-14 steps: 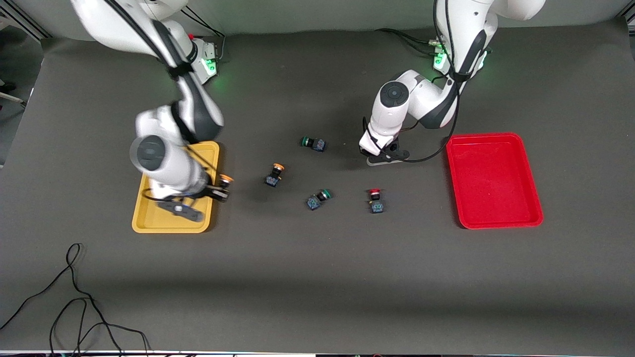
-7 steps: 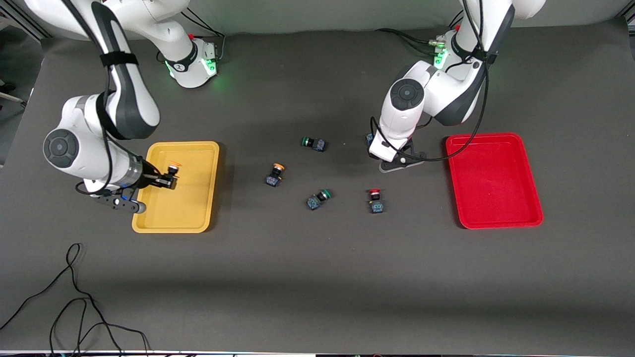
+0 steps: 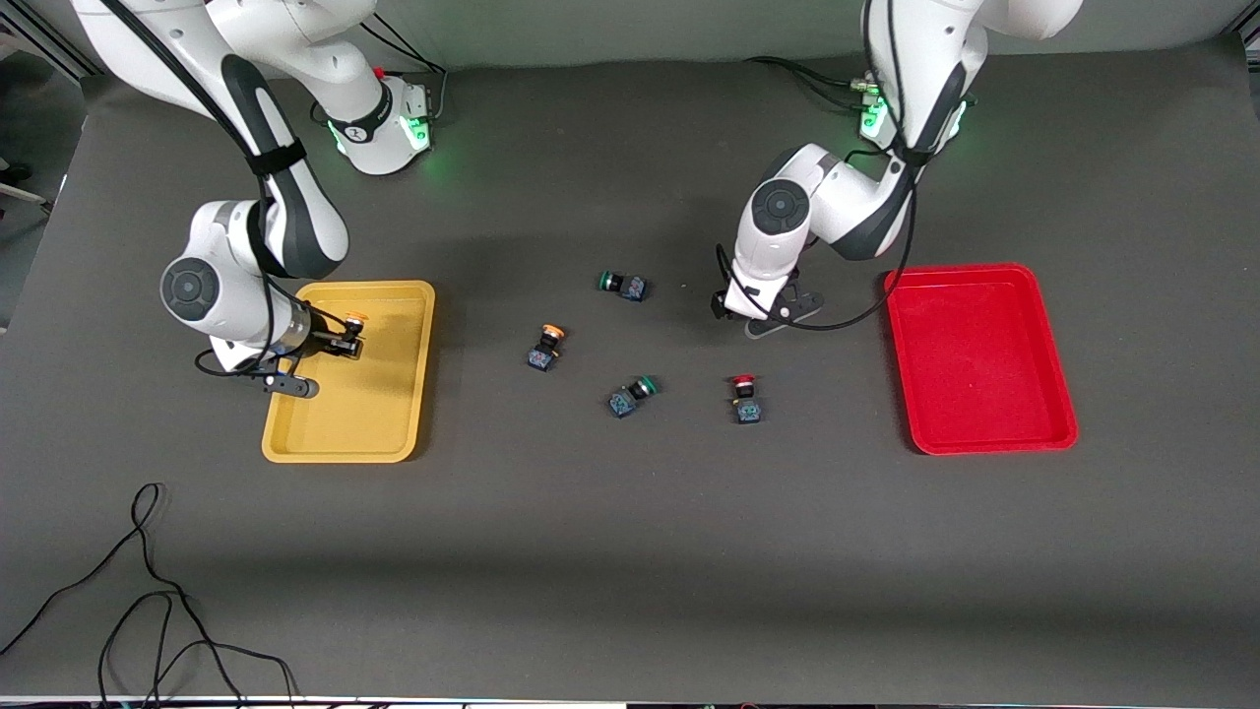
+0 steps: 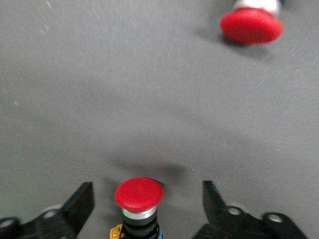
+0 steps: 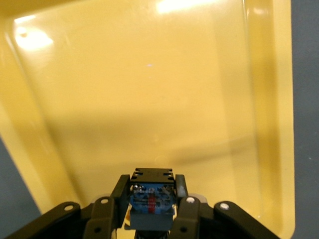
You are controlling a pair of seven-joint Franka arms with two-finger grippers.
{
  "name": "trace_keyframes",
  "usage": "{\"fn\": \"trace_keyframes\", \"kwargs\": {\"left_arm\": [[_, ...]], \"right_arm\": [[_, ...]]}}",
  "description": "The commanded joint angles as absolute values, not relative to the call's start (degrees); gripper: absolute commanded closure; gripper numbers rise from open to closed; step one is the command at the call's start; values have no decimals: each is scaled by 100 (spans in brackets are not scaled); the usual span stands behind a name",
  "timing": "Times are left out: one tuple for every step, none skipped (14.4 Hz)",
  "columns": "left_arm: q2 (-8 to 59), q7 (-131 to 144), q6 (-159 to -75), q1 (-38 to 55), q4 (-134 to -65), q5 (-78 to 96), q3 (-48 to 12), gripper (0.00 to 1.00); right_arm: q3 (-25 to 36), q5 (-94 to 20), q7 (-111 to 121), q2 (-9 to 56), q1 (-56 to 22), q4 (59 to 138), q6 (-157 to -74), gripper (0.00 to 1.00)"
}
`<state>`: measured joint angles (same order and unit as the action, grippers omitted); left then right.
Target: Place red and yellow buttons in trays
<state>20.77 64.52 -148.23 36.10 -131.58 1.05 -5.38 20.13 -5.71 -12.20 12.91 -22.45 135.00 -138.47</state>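
My right gripper is shut on a yellow-capped button and holds it over the yellow tray. Its wrist view shows the button's blue base clamped between the fingers, with the tray floor below. My left gripper is open and low over the table beside the red tray. A red-capped button sits between its fingers, untouched, and is hidden in the front view. A second red button and a second yellow button lie on the table.
Two green-capped buttons lie on the mat between the trays, close to the loose yellow and red ones. A black cable trails over the mat near the front camera, at the right arm's end of the table.
My right arm has swung the yellow button from the tray's inner edge to over the tray. My left gripper shifted toward the red tray, then back over the red button.
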Motion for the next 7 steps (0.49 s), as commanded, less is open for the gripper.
{"fn": "trace_keyframes", "kwargs": {"left_arm": [[2048, 6679, -14862, 3770, -13201, 176, -492, 1], [2048, 6688, -14845, 3771, -13192, 176, -492, 13], [2048, 6688, -14827, 3771, -13192, 167, -492, 38], [2048, 6619, -14784, 3771, -13192, 167, -492, 63], [2039, 6583, -14766, 3771, -13192, 141, -492, 82], [2039, 6548, -14766, 3771, -13184, 115, -492, 86], [2022, 6435, -14757, 3762, -13175, 114, -492, 88]], "right_arm": [[2074, -650, -1063, 1292, -2285, 13491, -13948, 1], [2083, -650, -1133, 1240, -2276, 13491, -13922, 0], [2083, -659, -1160, 1170, -2285, 13465, -13878, 0], [2083, -659, -1169, 1030, -2285, 13421, -13774, 0], [2092, -659, -1239, 941, -2285, 13256, -13598, 0], [2083, -659, -1378, 906, -2294, 12993, -13310, 0], [2057, -659, -1589, 914, -2320, 12616, -12915, 0]]}}
